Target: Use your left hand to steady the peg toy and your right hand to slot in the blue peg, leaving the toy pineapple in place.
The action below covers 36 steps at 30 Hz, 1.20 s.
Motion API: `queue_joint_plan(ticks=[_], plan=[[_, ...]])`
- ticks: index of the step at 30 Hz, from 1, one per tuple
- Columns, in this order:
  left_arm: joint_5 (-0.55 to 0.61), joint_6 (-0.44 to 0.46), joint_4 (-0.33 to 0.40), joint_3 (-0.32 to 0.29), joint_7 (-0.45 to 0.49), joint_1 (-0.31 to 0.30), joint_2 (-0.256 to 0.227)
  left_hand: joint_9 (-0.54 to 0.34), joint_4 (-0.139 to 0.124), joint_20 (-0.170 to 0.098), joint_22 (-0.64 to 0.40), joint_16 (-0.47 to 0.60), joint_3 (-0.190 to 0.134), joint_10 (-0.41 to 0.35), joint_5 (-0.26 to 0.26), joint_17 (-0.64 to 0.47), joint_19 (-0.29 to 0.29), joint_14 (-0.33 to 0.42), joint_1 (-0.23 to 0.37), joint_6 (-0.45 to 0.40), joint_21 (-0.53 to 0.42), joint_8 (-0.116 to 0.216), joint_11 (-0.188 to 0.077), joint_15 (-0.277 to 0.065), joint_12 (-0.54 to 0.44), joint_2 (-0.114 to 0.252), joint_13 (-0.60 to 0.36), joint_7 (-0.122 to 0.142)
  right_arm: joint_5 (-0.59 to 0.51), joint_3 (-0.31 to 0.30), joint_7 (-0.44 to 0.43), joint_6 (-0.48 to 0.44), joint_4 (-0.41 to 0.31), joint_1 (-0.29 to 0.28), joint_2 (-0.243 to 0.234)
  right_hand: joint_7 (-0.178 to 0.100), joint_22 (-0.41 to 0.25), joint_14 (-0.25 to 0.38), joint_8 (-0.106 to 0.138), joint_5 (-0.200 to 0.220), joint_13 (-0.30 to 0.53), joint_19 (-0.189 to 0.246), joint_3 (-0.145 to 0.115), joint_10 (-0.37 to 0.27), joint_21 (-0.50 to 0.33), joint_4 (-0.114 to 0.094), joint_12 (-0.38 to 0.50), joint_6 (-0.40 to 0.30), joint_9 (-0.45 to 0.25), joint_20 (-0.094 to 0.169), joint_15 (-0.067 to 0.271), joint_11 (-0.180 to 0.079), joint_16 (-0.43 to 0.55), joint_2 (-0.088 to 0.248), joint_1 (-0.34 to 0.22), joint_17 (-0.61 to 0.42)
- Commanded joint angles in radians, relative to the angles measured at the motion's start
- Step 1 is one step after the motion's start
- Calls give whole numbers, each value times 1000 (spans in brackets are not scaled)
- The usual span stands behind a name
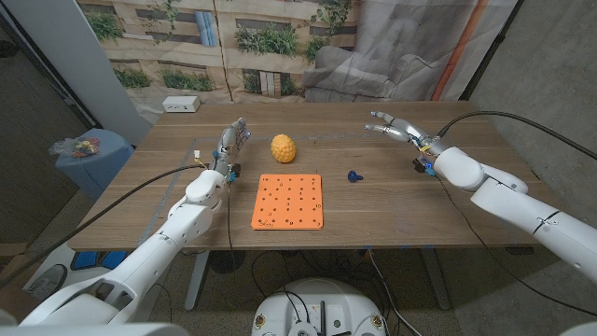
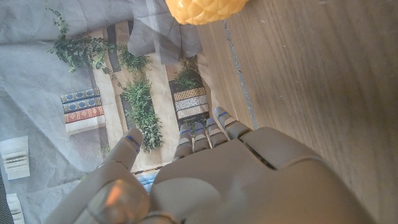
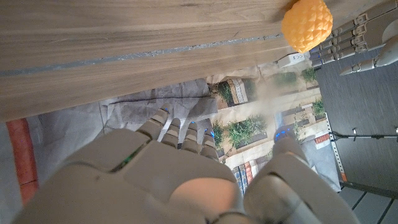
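Lying near the table's (image 1: 392,201) middle, the blue peg (image 1: 354,175) looks small, light and rigid, best pinched by its stem. Both the left hand (image 1: 232,142) and right hand (image 1: 395,128) are spread and hold nothing; the peg toy (image 1: 287,201) looks flat and stiff, best pressed at an edge.

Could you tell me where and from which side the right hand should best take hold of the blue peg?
Probably by its upper part, pinched from above. The blue peg is small and low on the bare table, right of the orange peg board, so a side sweep offers little to grasp. The right hand is open, farther back and to the right. The peg's exact shape is too small to tell.
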<state>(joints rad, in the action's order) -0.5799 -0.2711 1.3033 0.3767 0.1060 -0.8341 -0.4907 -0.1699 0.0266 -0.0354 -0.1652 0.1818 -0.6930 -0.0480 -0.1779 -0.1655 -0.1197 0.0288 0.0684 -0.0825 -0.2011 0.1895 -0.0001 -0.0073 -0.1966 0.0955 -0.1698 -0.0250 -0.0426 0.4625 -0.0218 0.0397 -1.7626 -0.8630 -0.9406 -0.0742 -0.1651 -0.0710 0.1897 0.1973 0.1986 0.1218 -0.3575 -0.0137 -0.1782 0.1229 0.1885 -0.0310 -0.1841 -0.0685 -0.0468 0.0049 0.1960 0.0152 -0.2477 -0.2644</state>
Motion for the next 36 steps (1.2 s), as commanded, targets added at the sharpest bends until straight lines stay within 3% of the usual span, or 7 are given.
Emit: queue_joint_plan(ticks=[1, 6, 11, 18, 24, 29, 36], plan=[[3, 0, 8, 0, 1, 0, -4, -3, 3, -45, -5, 2, -7, -10, -2, -3, -10, 13, 7, -13, -5, 0, 0, -1, -4, 61, -4, 0, -118, 33, 117, -96, -93, 47, -76, 2, -4, -9, 11, 7, 3, 2, -9, 18, -6, 22, -3, 13, -5, -13, -12, 3, 1, -3, -38, 2], [1, 7, 31, -7, 11, -17, -15, -3, 4, -45, -5, 1, -8, -10, -1, -3, -11, 13, 6, -13, -4, -1, -1, -2, -3, 61, -4, 1, -191, 59, 177, -135, -133, 75, -99, 4, -4, -8, 17, 12, 4, 4, -19, 27, -8, 40, -2, 8, -7, -24, -20, 6, 4, -6, -65, 5], [1, 9, 41, -10, 14, -24, -21, -3, 5, -46, -5, 1, -9, -10, -1, -3, -11, 14, 6, -13, -3, -2, -3, -3, -2, 61, -4, 1, -320, 111, 292, -205, -187, 127, -121, 6, -4, -6, 24, 18, 6, 10, -30, 28, -10, 52, 1, -1, -9, -32, -27, 5, 7, -8, -91, 8], [-1, 12, 45, -11, 13, -28, -24, -3, 6, -46, -5, 0, -10, -11, -1, -3, -12, 14, 5, -13, -2, -3, -1, -3, -1, 60, -4, 2, -390, 134, 406, -306, -252, 156, -113, 5, -4, -10, 30, 26, 8, 13, -44, 33, -11, 62, 3, -7, -11, -46, -43, 12, 8, -11, -126, 11], [-4, 15, 40, -10, 9, -28, -23, -3, 6, -47, -5, -1, -11, -11, -1, -3, -12, 14, 4, -14, -1, -3, -1, -3, -1, 60, -4, 2, -444, 160, 506, -413, -309, 183, -98, 11, -3, 4, 41, 35, 11, 41, -58, 24, -18, 66, 12, -21, -15, -88, -46, 21, 16, -29, -175, 15], [-8, 16, 34, -9, 4, -27, -21, -3, 6, -47, -5, -2, -12, -11, -1, -3, -12, 14, 3, -15, 0, -4, -1, -2, 1, 60, -4, 1, -508, 195, 586, -486, -343, 209, -89, 13, -3, 10, 43, 36, 12, 53, -63, 22, -20, 66, 14, -19, -16, -107, -45, 21, 20, -39, -194, 16], [-11, 25, 35, -10, 6, -28, -24, -4, 6, -47, -5, -2, -13, -12, 0, -4, -12, 14, 2, -14, 1, -5, -2, -2, 1, 61, -4, 2, -639, 256, 682, -521, -365, 245, -69, 9, -3, 14, 52, 37, 15, 53, -67, 16, -16, 66, 18, -36, -18, -121, -49, 19, 22, -54, -219, 18]])
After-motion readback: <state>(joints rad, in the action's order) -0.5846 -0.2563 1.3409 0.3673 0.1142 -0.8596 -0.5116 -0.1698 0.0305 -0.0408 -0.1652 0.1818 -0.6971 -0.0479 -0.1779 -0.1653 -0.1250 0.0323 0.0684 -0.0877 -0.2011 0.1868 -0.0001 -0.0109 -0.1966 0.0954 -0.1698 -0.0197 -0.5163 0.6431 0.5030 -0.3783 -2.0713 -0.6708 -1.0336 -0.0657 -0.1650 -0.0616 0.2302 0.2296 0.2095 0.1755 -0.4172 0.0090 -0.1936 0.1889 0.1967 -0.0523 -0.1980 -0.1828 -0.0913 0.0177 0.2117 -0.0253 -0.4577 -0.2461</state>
